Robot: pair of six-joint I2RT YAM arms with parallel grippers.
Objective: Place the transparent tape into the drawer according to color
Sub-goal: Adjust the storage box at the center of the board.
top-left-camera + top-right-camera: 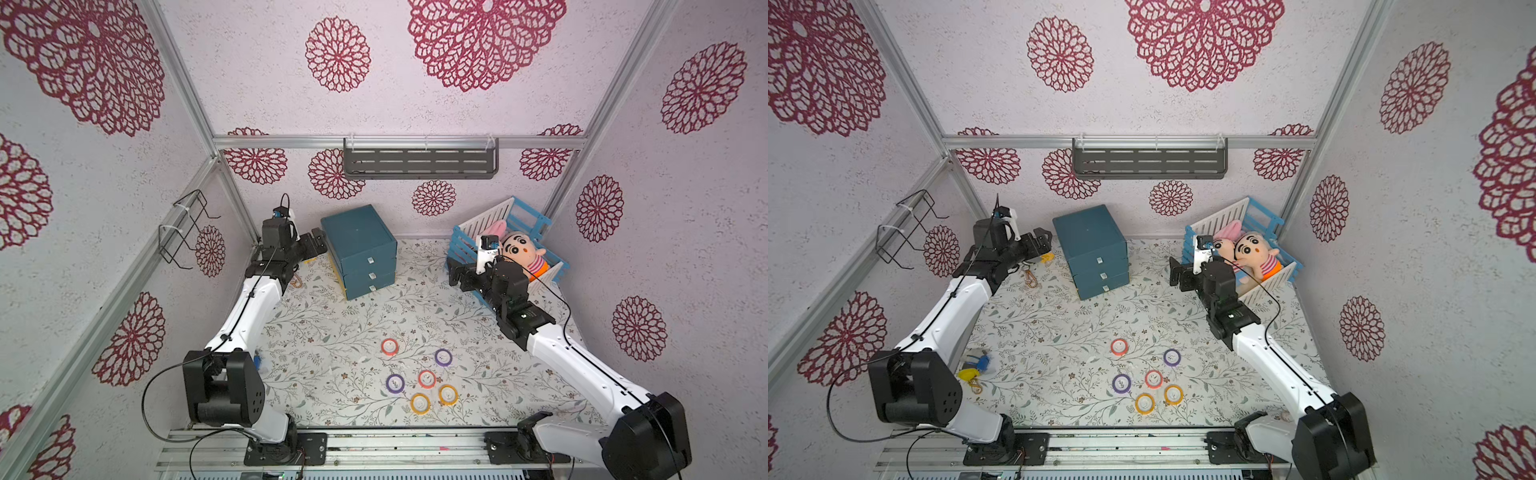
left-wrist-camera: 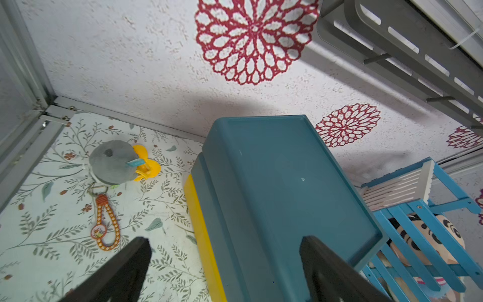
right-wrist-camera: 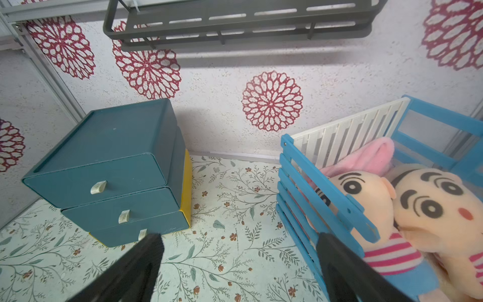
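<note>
Far left, the left gripper [image 1: 316, 245] is held wide open and empty, just beside the blue drawer unit [image 1: 357, 232]. All three drawers are seen shut. The six tape rolls [image 1: 427, 378] are clustered on the floral mat [image 1: 332, 332], well forward. The right gripper [image 1: 457, 276] is spread open, empty, beside the blue crate [image 1: 457, 245].

Robotics lab test cell dressed as a home: aluminium framing [image 1: 399, 142] carries flower-medallion wallpaper [image 1: 257, 83]. A leaf-print worktop [image 1: 332, 324] bears a drawer cabinet [image 1: 357, 237] at 12 o'clock and a toy crate [image 1: 533, 214] at 2 o'clock. The left arm [image 1: 249, 307] and right arm [image 1: 582, 365] are mounted on a rail [image 1: 399, 451] at 6 o'clock.
</note>
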